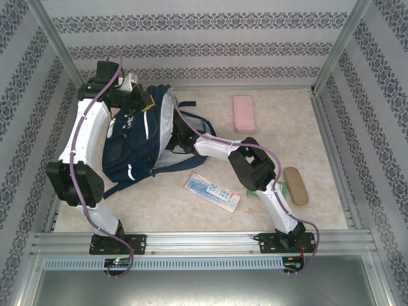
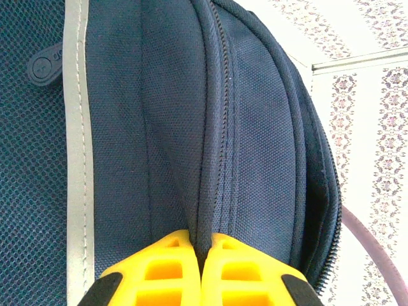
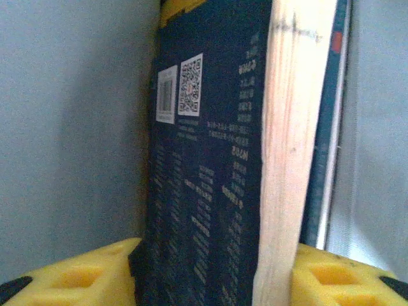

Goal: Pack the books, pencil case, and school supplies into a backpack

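The navy backpack [image 1: 137,150] lies at the left of the table with its mouth facing right. My left gripper [image 1: 145,101] is at its top edge, shut on a fold of the navy backpack fabric [image 2: 255,127] beside the zip; the yellow left gripper [image 2: 201,245] pinches that fold tightly. My right arm reaches into the bag's mouth. Inside, a dark blue book [image 3: 204,159] with QR codes stands between the spread fingers of my right gripper [image 3: 213,268], its pale page edge toward the right finger. The pink pencil case [image 1: 243,113] and the school supplies packet [image 1: 212,192] lie on the table.
A brown oblong case [image 1: 296,185] lies at the right, beside my right arm's forearm. A second blue book edge [image 3: 328,127] shows behind the first inside the bag. Grey lining surrounds the books. Metal rails border the table's right and near sides.
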Robot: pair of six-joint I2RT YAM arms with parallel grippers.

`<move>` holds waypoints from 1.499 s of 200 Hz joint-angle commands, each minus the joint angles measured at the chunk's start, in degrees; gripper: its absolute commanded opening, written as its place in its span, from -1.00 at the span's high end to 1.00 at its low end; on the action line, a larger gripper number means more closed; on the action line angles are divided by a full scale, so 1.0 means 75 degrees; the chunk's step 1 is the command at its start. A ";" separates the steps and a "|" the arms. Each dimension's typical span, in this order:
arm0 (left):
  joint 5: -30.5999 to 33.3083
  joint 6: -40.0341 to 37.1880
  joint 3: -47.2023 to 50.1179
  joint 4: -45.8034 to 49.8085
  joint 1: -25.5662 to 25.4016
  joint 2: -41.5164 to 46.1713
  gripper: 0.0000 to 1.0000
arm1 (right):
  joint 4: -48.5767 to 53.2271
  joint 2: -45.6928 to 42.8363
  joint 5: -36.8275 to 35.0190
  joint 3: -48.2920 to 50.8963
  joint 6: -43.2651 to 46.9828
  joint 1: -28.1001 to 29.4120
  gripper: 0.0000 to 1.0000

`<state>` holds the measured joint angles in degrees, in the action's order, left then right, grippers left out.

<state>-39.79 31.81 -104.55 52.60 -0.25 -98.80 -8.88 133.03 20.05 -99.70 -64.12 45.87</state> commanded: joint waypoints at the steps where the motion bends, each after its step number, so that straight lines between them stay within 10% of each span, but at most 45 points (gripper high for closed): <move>1: -0.0574 -0.0026 -0.0141 -0.0952 0.0092 0.0365 1.00 | -0.0016 -0.0471 0.0098 0.0302 0.0253 -0.0044 0.06; 82: -0.0637 0.0141 0.0399 -0.1239 0.0092 0.0597 1.00 | 0.0128 0.0944 0.0890 -0.1066 -0.0224 -0.0004 0.90; 158: -0.0044 -0.0575 0.0532 -0.0709 0.0092 0.0627 1.00 | 0.0384 -0.0073 0.0910 -0.0373 0.0465 -0.0230 0.07; 300: 0.0603 -0.1207 0.1992 -0.1140 0.0072 0.0327 0.93 | 0.3301 -0.4734 -0.0596 0.4322 0.3707 -0.1442 -0.19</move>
<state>-38.81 24.45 -92.05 45.95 -0.36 -96.75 7.03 102.21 20.45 -70.28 -45.39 35.66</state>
